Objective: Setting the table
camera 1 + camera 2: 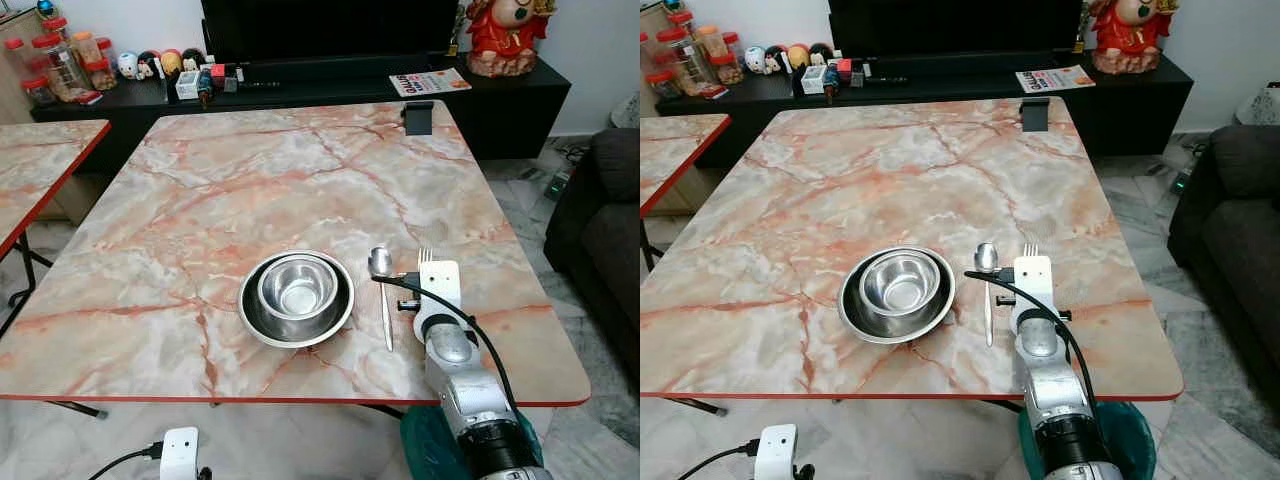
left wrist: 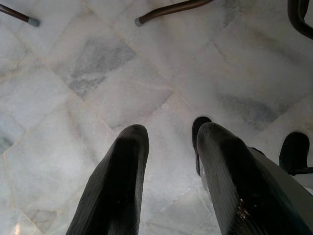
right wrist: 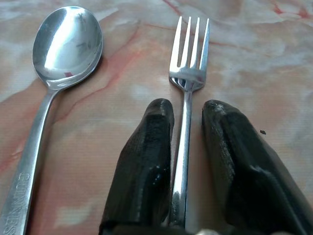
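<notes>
Your right gripper point(image 3: 187, 127) sits low over the marble table point(image 1: 250, 180) near its front edge, its two black fingers point(image 3: 146, 161) parted a little on either side of the fork point(image 3: 188, 73) handle; from the wrist view you can see a narrow gap on the far finger's side, so the fork lies flat on the tabletop between them rather than pinched. Just beside the fork, you have the spoon point(image 1: 383, 290) lying parallel, bowl pointing away from the robot. Next to that stands the steel bowl point(image 1: 297, 286) nested in the steel plate point(image 1: 262, 322). Your left gripper point(image 2: 168, 166) hangs idle over the tiled floor point(image 2: 98, 73), fingers apart.
</notes>
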You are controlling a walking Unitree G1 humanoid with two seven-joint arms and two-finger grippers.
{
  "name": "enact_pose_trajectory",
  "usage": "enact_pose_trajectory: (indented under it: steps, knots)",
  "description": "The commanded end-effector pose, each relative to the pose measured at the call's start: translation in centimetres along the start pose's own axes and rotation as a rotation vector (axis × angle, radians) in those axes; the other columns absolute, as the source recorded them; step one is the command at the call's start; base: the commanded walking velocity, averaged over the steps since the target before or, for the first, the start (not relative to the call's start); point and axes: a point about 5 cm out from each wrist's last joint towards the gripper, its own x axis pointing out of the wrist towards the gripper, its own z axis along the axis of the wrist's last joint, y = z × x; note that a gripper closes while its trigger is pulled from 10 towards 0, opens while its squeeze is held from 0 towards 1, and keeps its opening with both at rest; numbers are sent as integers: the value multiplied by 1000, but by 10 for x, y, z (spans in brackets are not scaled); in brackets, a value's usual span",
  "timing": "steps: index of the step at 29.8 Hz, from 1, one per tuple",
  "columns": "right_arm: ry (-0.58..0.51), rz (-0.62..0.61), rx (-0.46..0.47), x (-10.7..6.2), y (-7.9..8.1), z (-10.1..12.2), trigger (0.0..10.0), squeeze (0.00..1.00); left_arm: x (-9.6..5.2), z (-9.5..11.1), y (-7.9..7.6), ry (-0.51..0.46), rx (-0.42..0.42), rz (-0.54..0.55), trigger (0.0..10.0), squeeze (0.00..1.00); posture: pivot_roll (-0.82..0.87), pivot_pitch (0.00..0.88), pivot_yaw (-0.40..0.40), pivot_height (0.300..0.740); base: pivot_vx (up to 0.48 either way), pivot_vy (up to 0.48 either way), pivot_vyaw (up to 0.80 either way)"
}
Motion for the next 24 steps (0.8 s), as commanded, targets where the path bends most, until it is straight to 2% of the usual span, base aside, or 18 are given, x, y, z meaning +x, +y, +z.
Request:
enact_pose_trajectory:
  steps: [1, 8, 9, 10, 11, 13, 14, 15, 17, 18, 24]
  knots:
    - [-2, 4, 13, -1, 1, 2, 10000, 1000, 0, 0, 6, 7, 3, 9, 10000, 0, -38, 46, 90, 740, 0, 0, 0]
    - [-19, 0, 3, -1, 1, 4, 10000, 1000, 0, 1, 5, 5, 3, 5, 10000, 0, -37, 43, 91, 740, 0, 0, 0]
    - [-55, -1, -27, -2, 1, 9, 10000, 824, 0, 1, 5, 5, 3, 5, 10000, 0, -38, 44, 92, 740, 0, 0, 0]
    - [-77, 0, -44, -2, 1, 11, 10000, 824, 0, 1, 5, 5, 3, 5, 10000, 0, -38, 44, 92, 740, 0, 0, 0]
    - [-128, 4, -38, -3, 3, 18, 10000, 0, 0, 1, 5, 5, 3, 5, 10000, 0, -39, 44, 94, 740, 0, 0, 0]
    - [-268, 36, -17, -8, 8, 38, 10000, 0, 0, 1, 6, 4, 3, 6, 10000, 0, -39, 44, 95, 740, 0, 0, 0]
    - [-290, 44, -17, -9, 9, 41, 10000, 0, 0, 1, 6, 3, 3, 6, 10000, 0, -39, 44, 95, 740, 0, 0, 0]
    - [-347, 52, -47, -12, 11, 49, 10000, 0, 0, 2, 6, 3, 4, 6, 10000, 0, -39, 43, 95, 740, 0, 0, 0]
    - [-358, 55, -49, -12, 12, 50, 10000, 0, 0, 2, 5, 3, 5, 6, 10000, 0, -39, 43, 95, 740, 0, 0, 0]
    - [-396, 63, -22, -15, 14, 55, 10000, 0, 0, 2, 5, -1, 1, 6, 10000, 0, -38, 41, 94, 740, 0, 0, 0]
    - [-535, 92, -5, -23, 19, 67, 10000, 0, 0, 4, 5, -16, -9, 6, 10000, 0, -38, 41, 97, 740, 0, 0, 0]
